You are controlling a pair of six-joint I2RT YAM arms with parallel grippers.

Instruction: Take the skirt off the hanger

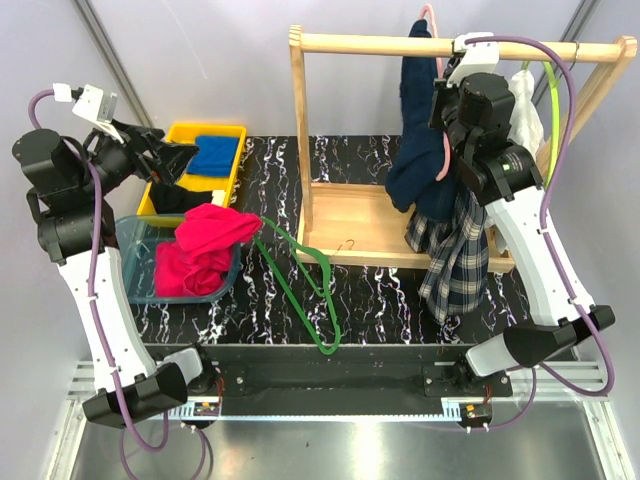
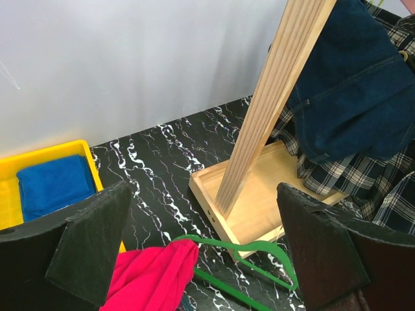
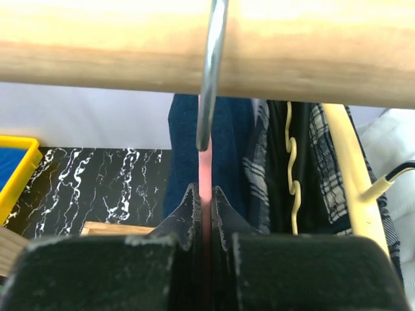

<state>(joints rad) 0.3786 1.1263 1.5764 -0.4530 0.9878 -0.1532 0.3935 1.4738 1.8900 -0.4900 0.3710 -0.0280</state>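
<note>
Right end effector (image 3: 202,214) is clamped on the pink hanger (image 3: 205,170) under the rail (image 3: 311,52), while the plaid garment hangs on the cream hanger (image 3: 293,168) just beside. We seem to hold the right hanger, the one with the denim skirt. Left end effector (image 2: 207,249) gapes apart over the counter (image 2: 162,162).

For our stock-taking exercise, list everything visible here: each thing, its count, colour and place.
skirt: 1, navy denim, hanging on rack
cream hanger: 1, among plaid garment's folds, below rail
pink hanger: 1, hooked on rail
plaid garment: 1, navy, beside skirt
white garment: 1, rail's right end
green hanger: 1, lying on table
rack: 1, wooden, table back
yellow bin: 1, back left
blue cloth: 1, in yellow bin
clear bin: 1, teal, left
red cloth: 1, in clear bin
table: 1, black marble
left gripper: open, above table
right gripper: shut on pink hanger
</note>
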